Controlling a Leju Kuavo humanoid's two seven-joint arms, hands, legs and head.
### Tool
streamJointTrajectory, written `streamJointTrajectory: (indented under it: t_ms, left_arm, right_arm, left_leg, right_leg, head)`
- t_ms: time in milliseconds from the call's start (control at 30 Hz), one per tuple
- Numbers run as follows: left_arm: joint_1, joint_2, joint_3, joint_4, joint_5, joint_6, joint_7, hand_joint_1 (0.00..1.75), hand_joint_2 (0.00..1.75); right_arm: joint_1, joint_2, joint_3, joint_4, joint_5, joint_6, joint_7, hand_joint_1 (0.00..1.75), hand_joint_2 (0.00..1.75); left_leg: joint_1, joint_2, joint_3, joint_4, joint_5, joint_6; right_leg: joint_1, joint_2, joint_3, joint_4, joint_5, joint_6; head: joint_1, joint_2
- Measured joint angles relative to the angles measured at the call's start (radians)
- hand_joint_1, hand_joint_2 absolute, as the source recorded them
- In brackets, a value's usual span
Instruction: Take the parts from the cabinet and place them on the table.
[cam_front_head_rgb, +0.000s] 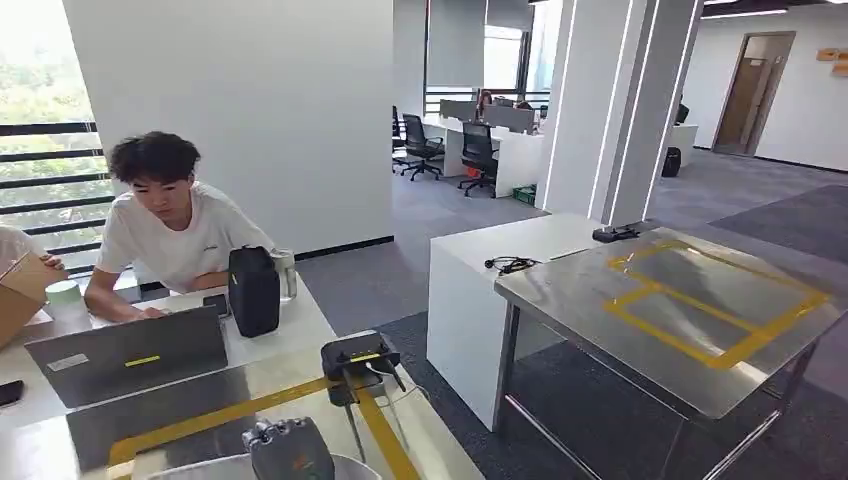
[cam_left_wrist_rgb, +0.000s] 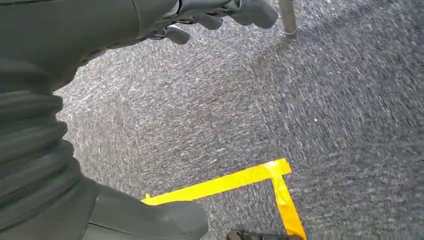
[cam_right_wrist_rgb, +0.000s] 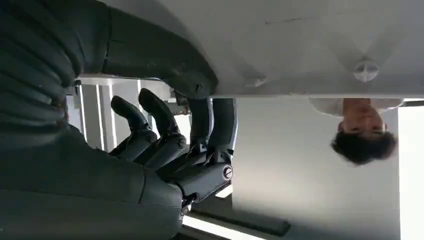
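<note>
While the robot faces the open office, the bare steel worktop with a yellow tape rectangle (cam_front_head_rgb: 700, 300) stands ahead to its right, and I judge that is where the parts belong. Well to the left of that worktop, close under the robot's chest, the right hand (cam_front_head_rgb: 290, 452) sits above a pale rounded rim (cam_front_head_rgb: 190, 468), perhaps a part. Its fingers (cam_right_wrist_rgb: 150, 115) are curled, though on what I cannot tell. The left hand (cam_left_wrist_rgb: 115, 25) hangs released, grasping nothing, over grey carpet (cam_left_wrist_rgb: 325, 100). For the carry I'd turn squarely to the worktop, keep the load level, step close before reaching, and set down inside the tape.
</note>
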Motion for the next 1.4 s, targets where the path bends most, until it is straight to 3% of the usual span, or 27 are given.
streamJointTrajectory:
  t_ms: [100,233,267,433,467,600,1000,1400]
  left_arm:
    - [-0.004,-0.008,-0.004,0.000,-0.002,0.004,-0.003,0.00,1.75]
    - [-0.004,-0.014,-0.007,0.000,-0.002,0.007,0.000,0.00,1.75]
    - [-0.004,-0.016,-0.007,0.000,0.000,0.008,0.000,0.00,1.75]
    - [-0.001,-0.020,-0.007,0.000,0.003,0.026,0.007,0.00,1.75]
    - [-0.001,-0.020,-0.007,0.000,0.003,0.029,0.008,0.00,0.00]
    - [-0.001,-0.020,-0.007,0.000,0.015,0.040,0.023,0.00,0.00]
    - [-0.004,-0.014,0.000,0.000,0.054,-0.006,0.082,0.00,0.00]
    - [-0.004,-0.001,0.013,0.000,0.077,0.002,0.091,0.00,0.00]
  right_arm:
    - [-0.022,0.000,0.000,0.006,0.010,0.018,0.030,1.57,1.75]
    - [-0.035,0.000,0.000,0.010,0.011,0.026,0.025,1.57,1.75]
    - [-0.036,0.000,0.000,0.011,0.011,0.027,0.020,0.00,0.00]
    - [-0.032,-0.007,0.000,0.018,0.002,0.016,-0.002,0.00,0.00]
    - [-0.030,-0.010,0.000,0.020,-0.001,0.012,-0.007,0.00,0.00]
    - [-0.026,-0.023,-0.003,0.024,0.000,-0.008,-0.022,0.00,0.00]
    - [-0.049,-0.043,-0.036,0.023,-0.002,-0.103,-0.073,0.00,0.00]
    - [-0.122,-0.043,-0.084,-0.012,0.024,-0.185,-0.159,0.00,0.00]
  left_leg:
    - [0.000,0.000,0.000,0.000,0.000,0.000]
    - [0.000,0.000,0.000,0.000,0.000,0.000]
    - [0.000,0.000,0.000,0.000,0.000,0.000]
    - [0.000,0.000,-0.001,0.000,0.000,0.000]
    - [0.000,0.000,-0.001,0.000,0.000,0.000]
    - [0.000,0.000,-0.001,0.000,0.000,0.000]
    - [0.000,0.000,-0.001,0.000,0.000,0.000]
    - [0.000,0.000,-0.001,0.000,0.000,0.000]
  right_leg:
    - [0.000,0.000,0.000,0.000,0.000,0.000]
    - [0.000,0.000,0.000,0.000,0.000,0.000]
    - [0.000,0.000,0.000,0.000,0.000,0.000]
    - [0.000,0.000,-0.001,0.000,0.000,0.000]
    - [0.000,0.000,-0.001,0.000,0.000,0.000]
    - [0.000,0.001,-0.001,0.000,0.000,0.000]
    - [0.000,0.001,-0.001,0.000,0.000,0.000]
    - [0.000,0.001,-0.001,0.000,0.000,0.000]
  head:
    - [0.000,0.000]
    - [0.002,0.000]
    - [0.003,0.000]
    - [0.005,0.000]
    - [0.006,0.000]
    - [0.014,0.000]
    - [0.042,0.000]
    - [0.046,0.000]
